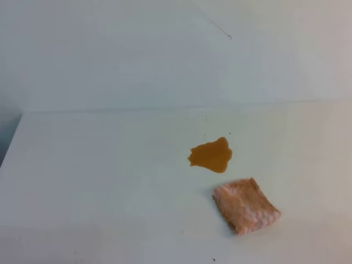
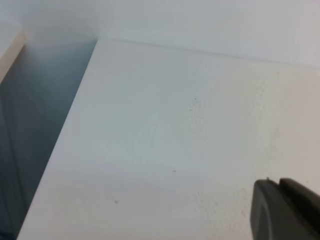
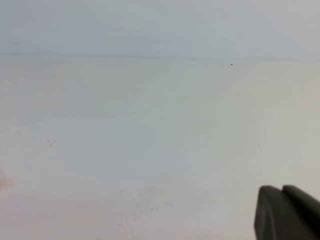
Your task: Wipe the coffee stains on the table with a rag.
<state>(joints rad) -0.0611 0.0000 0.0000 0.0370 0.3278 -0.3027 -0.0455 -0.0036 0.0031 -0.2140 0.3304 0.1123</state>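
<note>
Nearest the exterior high camera lies the rag [image 1: 246, 205], a pink checked cloth resting flat on the white desk [image 1: 99, 176], untouched by either arm. Just beyond it, close but apart, sits the coffee stain [image 1: 210, 155], an amber lobed blotch with a few dark specks around it. No arm or hand appears in this view. Left wrist view: only bare desk surface and its left edge are visible, with the left hand [image 2: 286, 210] entering at the lower right corner; its two dark finger parts stand pressed together with no gap, holding nothing. Right wrist view: bare desk again, with a faint pink blur at the lower left edge that cannot be identified; the right hand [image 3: 287, 214] shows at the lower right, fingers together and empty. Judgement: wiping has not begun. Risks from here: a descent with fingers together would push the rag aside rather than grip it; a loose pinch could drop it mid-wipe; dragging could smear the liquid wider.
</note>
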